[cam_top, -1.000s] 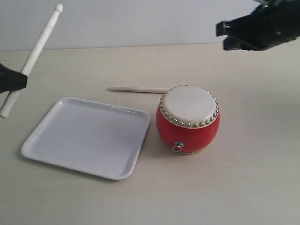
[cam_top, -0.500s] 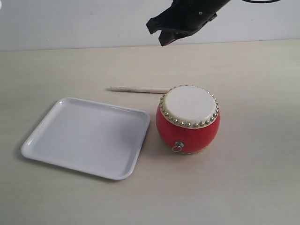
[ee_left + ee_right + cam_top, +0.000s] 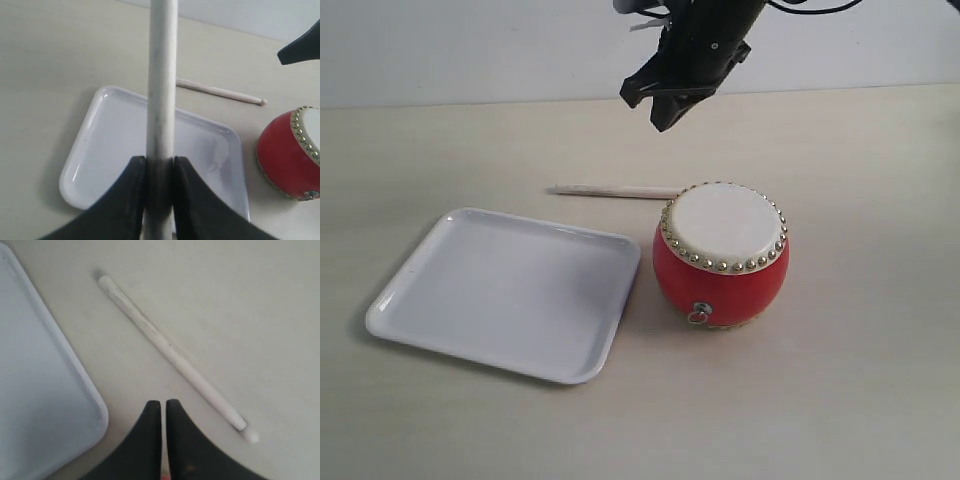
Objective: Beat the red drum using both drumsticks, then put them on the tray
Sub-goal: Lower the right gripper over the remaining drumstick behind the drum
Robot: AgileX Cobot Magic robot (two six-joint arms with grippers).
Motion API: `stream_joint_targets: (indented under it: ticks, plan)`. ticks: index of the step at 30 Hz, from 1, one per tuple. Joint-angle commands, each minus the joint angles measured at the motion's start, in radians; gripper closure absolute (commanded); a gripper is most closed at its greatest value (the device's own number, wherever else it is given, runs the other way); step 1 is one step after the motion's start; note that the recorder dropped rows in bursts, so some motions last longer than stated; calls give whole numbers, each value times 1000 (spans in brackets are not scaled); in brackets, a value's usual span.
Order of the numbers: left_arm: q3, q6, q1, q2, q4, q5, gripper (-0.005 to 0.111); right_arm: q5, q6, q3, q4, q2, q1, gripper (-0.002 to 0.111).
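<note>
Jaws of the left gripper point(image 3: 160, 172) clamp one drumstick point(image 3: 161, 75) off to the left of the tray point(image 3: 470, 300). The other drumstick point(image 3: 615, 191) lies on the table point(image 3: 870, 380), far-left of the red drum point(image 3: 722, 270), under the right gripper point(image 3: 655, 108), whose jaws are slightly apart, empty.

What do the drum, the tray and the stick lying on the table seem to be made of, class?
The drum: its body looks like lacquered wood or plastic, glossy red with highlights; its top looks like matte cream skin ringed by shiny brass-coloured studs. The tray: likely plastic, smooth white with soft reflections. The stick on the table: probably bare wood, pale, matte, faintly scuffed.
</note>
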Motion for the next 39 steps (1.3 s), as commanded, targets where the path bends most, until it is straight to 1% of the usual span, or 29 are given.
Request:
stream_joint_targets:
  ticks: [1,6,9,12,14,17,21,22,26,27,28,30,35,37,39]
  plan:
    - [3,-7,4,-8,15,-25,107,9,-94,-18,-65,35,-2,94]
    - [3,-7,4,-8,30,-20,107,-34,-367,-18,-73,52,-2,93]
    - [3,-7,4,-8,51,-20,107,-80,-387,-18,-75,54,0,93]
    - [3,-7,4,-8,55,-22,107,-82,-387,-18,-108,68,0,86]
    - [3,-7,4,-8,54,-27,107,-86,-394,-18,-120,79,0,78]
    - [3,-7,4,-8,59,-32,107,-88,-453,-18,-104,92,0,71]
    - [3,-7,4,-1,71,-32,107,-118,-543,-18,-96,110,0,67]
    - [3,-7,4,4,71,-36,107,-143,-594,-18,-93,110,0,67]
    - [3,-7,4,4,71,-54,107,-203,-758,-18,3,119,0,67]
    - [3,-7,4,4,71,-54,107,-207,-786,-18,28,126,0,65]
    - [3,-7,4,4,71,-54,107,-204,-792,-18,63,138,0,60]
    - [3,-7,0,4,71,-58,107,-199,-792,-18,89,153,2,54]
    - [3,-7,0,4,73,-62,107,-201,-873,-18,105,178,2,54]
    - [3,-7,0,4,73,-62,107,-200,-949,-18,135,195,7,54]
    - [3,-7,0,4,73,-67,107,-220,-947,-18,146,213,19,54]
